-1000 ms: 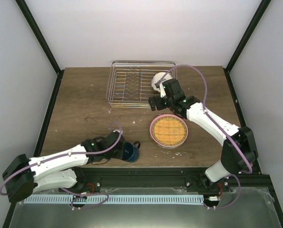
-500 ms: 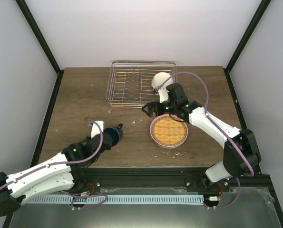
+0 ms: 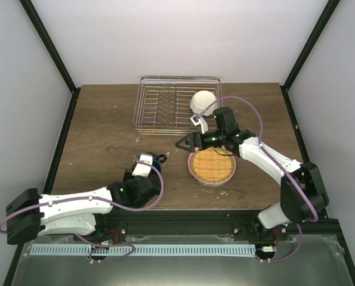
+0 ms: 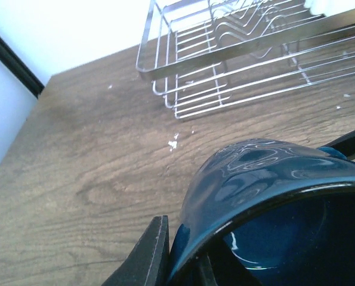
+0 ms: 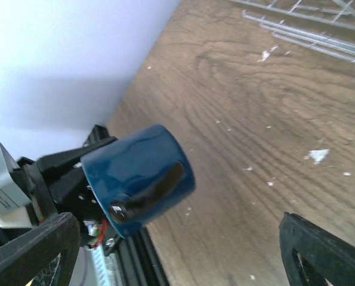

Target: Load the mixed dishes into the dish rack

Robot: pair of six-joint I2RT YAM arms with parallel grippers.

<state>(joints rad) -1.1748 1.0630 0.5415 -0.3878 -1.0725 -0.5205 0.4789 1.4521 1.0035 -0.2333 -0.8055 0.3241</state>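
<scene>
Brown wood-grain table [image 3: 102, 134] under plain white walls, and I've got both arms working over it. My left hand [image 3: 148, 163] is pinched tight on the mug [image 3: 159, 159], one finger [image 4: 147, 256] outside the wall and the other down inside the rim. From the right wrist view the mug [image 5: 138, 179] looks tipped on its side and carried clear of the wood, with its handle [image 5: 147, 193] facing out. It sits near the front, well apart from the rack [image 3: 138, 116] at the back.

My right hand [image 3: 185, 143] is spread wide with nothing in it, hovering between the mug and the stacked plates. The yellow plate [image 3: 213, 164] lies on the pink plate [image 3: 192, 164], just right of that hand. The bowl [image 3: 202, 100] already sits at the rack's right end.

Now, handling. That mug looks glazed and glossy, so I'd call it stiff, fairly heavy for its size, and slick. A one-wall pinch can let it swing, so I want a slow carry. If I pass it over, the right hand should take the body or the opposite rim, not the handle. It's breakable, so I'll set it among the prongs gently and not drop it.
</scene>
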